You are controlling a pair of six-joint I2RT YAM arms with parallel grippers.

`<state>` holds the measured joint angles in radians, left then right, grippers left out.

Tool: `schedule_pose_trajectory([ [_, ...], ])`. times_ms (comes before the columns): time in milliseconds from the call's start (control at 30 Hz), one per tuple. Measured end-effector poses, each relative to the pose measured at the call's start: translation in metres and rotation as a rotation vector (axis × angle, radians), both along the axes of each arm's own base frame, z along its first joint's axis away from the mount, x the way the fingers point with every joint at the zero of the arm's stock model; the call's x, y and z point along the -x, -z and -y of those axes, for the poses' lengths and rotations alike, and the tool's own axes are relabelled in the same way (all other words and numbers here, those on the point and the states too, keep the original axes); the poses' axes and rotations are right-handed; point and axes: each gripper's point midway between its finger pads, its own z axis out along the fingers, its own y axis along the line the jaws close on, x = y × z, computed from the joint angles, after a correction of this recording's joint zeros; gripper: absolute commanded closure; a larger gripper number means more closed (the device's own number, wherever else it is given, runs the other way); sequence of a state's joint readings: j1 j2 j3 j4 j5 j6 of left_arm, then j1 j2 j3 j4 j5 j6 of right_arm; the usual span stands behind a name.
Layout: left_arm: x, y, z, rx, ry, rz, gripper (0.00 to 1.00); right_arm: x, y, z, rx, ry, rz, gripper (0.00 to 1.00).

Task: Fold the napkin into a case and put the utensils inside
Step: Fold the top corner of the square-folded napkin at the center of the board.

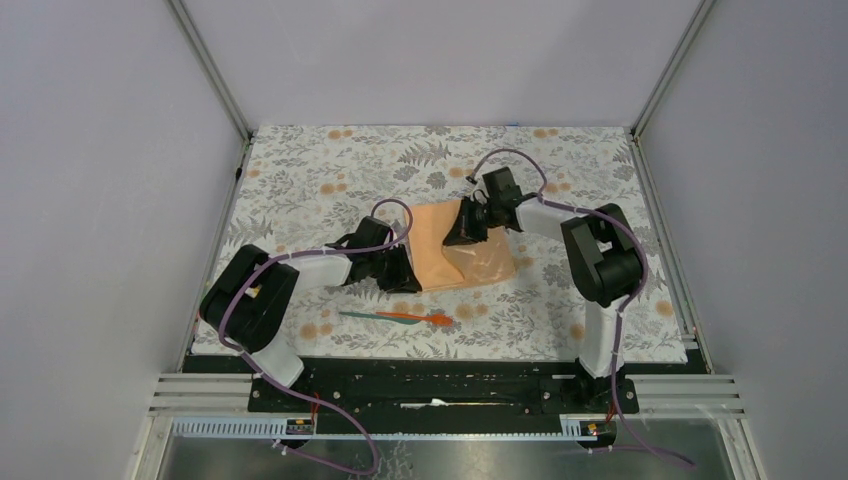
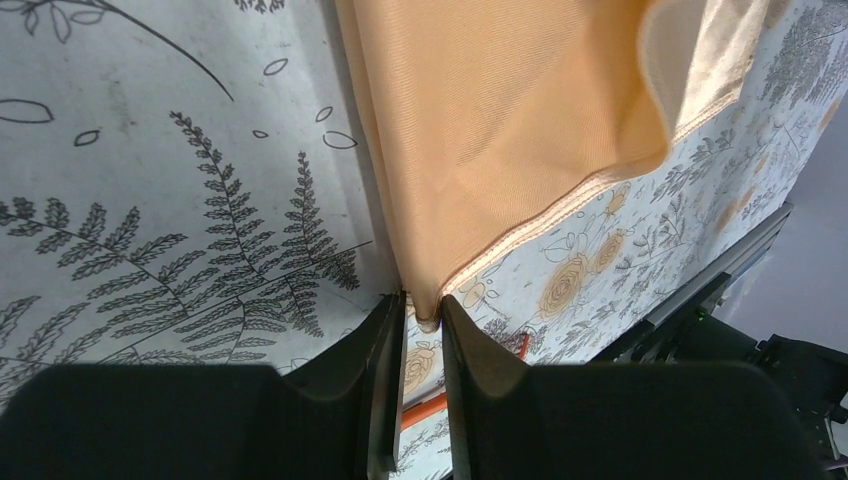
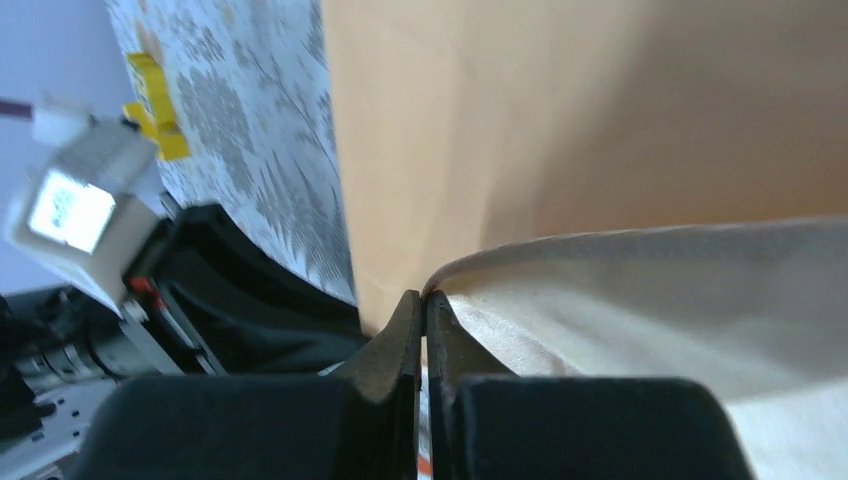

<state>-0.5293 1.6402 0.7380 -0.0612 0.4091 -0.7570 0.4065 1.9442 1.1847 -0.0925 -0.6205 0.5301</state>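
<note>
Right wrist: right end effector (image 3: 426, 300) pinches the napkin (image 3: 600, 140) by its edge.

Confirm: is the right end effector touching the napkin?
Touching. Right wrist view: the right end effector is shut, pinching the lifted edge of the napkin.

The napkin (image 2: 500, 110) is peach-orange woven cloth with a fine ribbed weave and a soft sheen. Its hem is stitched, and its turned-up underside looks paler and shiny. Beneath the napkin, the tablecloth (image 2: 170, 200) is smooth with a flat finish, printed with grey ferns and orange flowers. The utensils (image 1: 400, 317), on the near side of the napkin, look like smooth plastic, teal-green and orange-red. The left gripper (image 2: 423, 310), at the napkin's corner, has fingers (image 2: 480, 380) of matt black plastic. The upright rails (image 1: 215, 75) behind the napkin are pale bare metal.
</note>
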Motion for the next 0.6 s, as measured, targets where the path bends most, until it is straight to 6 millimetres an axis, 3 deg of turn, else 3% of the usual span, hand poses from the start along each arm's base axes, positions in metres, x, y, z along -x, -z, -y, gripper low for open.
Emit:
schedule_pose_trajectory([
  [167, 0.0, 0.0, 0.001, 0.006, -0.001, 0.006, 0.73, -0.027, 0.002, -0.032, -0.06, -0.001, 0.012, 1.0],
  [267, 0.0, 0.0, 0.001, 0.01, -0.001, 0.006, 0.64, -0.043, 0.004, -0.047, -0.095, 0.01, 0.012, 1.0],
  [367, -0.001, -0.004, 0.004, 0.024, -0.004, 0.01, 0.59, -0.055, 0.005, -0.055, -0.119, 0.021, 0.012, 1.0],
  [600, 0.003, -0.007, 0.001, 0.025, -0.026, -0.006, 0.61, -0.065, 0.001, -0.068, -0.152, 0.024, 0.011, 1.0],
])
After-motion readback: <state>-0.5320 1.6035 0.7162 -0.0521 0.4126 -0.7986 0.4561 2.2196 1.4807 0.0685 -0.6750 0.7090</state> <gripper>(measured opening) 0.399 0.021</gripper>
